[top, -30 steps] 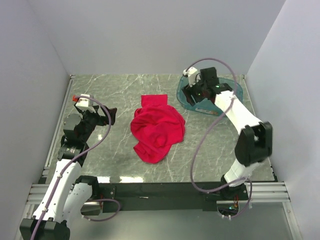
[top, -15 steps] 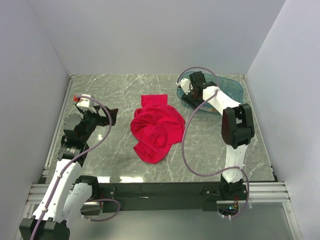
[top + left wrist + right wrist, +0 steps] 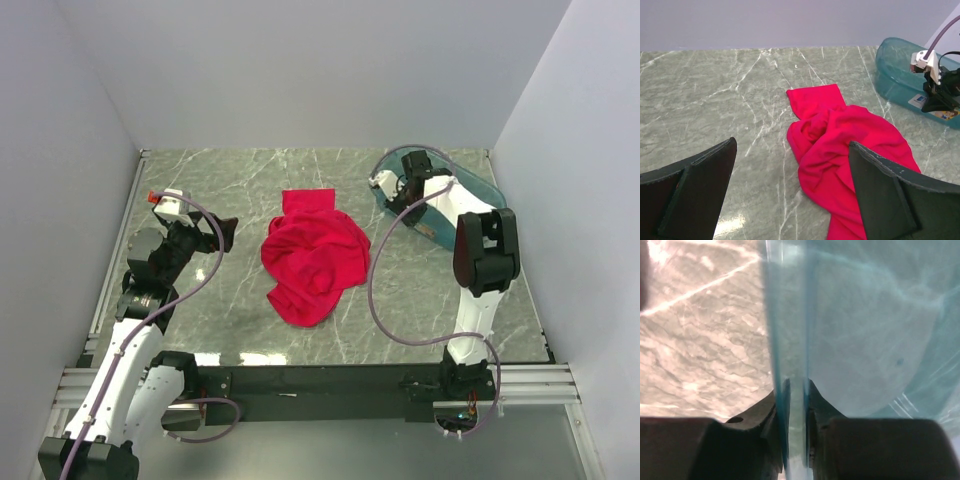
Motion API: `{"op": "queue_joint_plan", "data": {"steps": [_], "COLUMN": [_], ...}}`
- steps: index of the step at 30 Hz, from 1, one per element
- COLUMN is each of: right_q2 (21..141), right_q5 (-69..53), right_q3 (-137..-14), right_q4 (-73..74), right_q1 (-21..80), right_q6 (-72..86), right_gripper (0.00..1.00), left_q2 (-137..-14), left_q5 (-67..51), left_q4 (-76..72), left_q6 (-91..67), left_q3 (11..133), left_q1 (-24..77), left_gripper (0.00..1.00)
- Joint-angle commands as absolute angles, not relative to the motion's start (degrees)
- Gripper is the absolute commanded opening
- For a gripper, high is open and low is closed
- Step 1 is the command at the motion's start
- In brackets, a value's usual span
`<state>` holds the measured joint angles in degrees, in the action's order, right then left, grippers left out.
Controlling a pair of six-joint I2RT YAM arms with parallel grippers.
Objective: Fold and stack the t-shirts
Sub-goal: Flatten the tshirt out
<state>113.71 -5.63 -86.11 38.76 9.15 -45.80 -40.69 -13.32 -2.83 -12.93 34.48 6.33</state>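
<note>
My right claw [image 3: 795, 390] grips the tub [image 3: 482, 186] rim, left claw [image 3: 792, 145] gapes; next I'd drag it clear of the t-shirt [image 3: 315, 255].

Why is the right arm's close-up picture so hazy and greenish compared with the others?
Right wrist: the wall of the teal tub sits right at the lens, pinched in the right end effector, so it blurs and tints everything behind. Left wrist: the red t-shirt is crisp. Top external: sharp, with pale glare on the table near its front edge.
</note>
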Motion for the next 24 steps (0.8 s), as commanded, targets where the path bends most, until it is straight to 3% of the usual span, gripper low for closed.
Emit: {"op": "queue_joint_plan", "data": {"steps": [1, 4, 10, 18, 24], "right_q2": [112.85, 114.69, 119.69, 130.16, 131.04], "right_q5": [-5.47, 2.23, 18.35, 18.11, 16.70], "right_q3": [-89.64, -91.93, -98.77, -114.77, -114.70], "right_q4": [38.07, 35.52, 33.04, 39.46, 35.34], "right_q1": [8.44, 8.79, 8.62, 2.91, 0.97], "right_q6": [-38.61, -20.03, -2.58, -0.70, -4.48], "right_gripper": [0.00, 0.00, 0.00, 0.00, 0.00], "left_q2": [-39.73, -39.81, -39.99, -40.87, -41.84], "left_q5": [-14.24, -14.50, -14.15, -13.54, -14.15], "left_q4": [-5.80, -5.80, -5.71, -5.36, -5.54], "left_q6": [-12.74, -12.83, -12.66, -12.04, -11.95], "left_q3": [34.89, 35.07, 34.89, 34.89, 34.98], "left_q1": [6.59, 6.68, 6.85, 7.12, 7.21], "left_gripper": [0.99, 0.99, 0.99, 0.99, 0.99]}}
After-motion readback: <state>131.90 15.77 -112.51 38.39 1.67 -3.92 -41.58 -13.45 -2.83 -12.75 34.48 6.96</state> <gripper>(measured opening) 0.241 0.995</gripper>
